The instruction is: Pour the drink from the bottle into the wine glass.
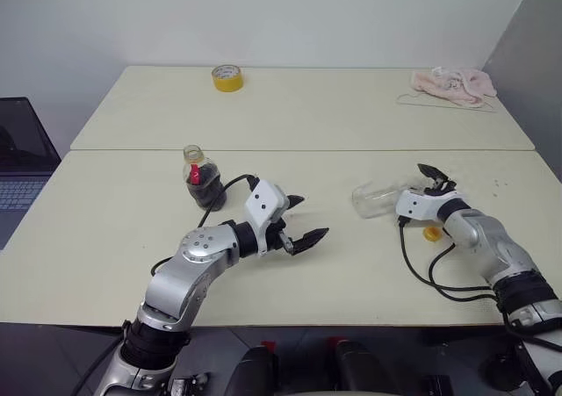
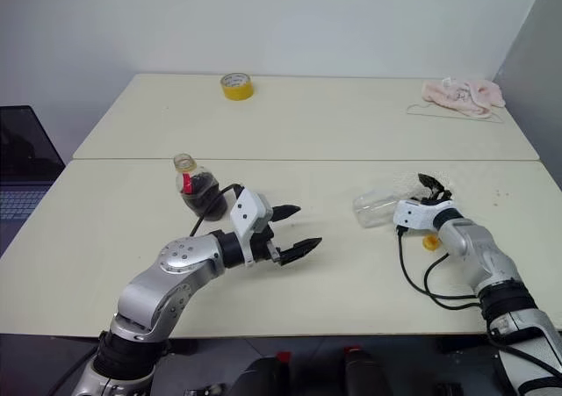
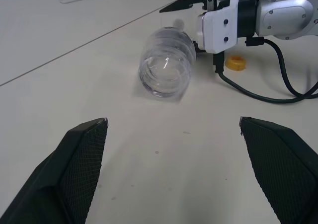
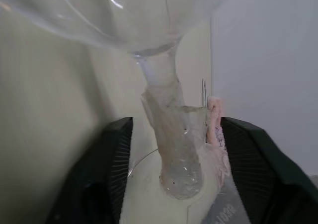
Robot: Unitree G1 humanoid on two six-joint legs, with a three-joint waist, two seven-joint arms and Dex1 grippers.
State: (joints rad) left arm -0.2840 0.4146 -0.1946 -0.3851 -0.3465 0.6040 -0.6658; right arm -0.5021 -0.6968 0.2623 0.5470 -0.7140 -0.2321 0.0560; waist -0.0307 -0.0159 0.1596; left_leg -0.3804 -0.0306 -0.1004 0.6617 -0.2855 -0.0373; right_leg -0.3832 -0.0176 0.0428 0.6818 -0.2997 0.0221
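Retrieval was in hand: right gripper (image 1: pixel 436 182), jaws flanking the toppled wine glass (image 1: pixel 376 198) stem, should grip, then right it; left gripper (image 1: pixel 297 219) gaped wide.

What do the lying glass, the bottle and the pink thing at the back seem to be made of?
The glass looks like clear glass or hard plastic: see-through with bright glints. I cannot tell which. The bottle seems thin clear plastic, its dark drink showing through. The pink thing looks like soft terry cloth, crumpled and fuzzy.
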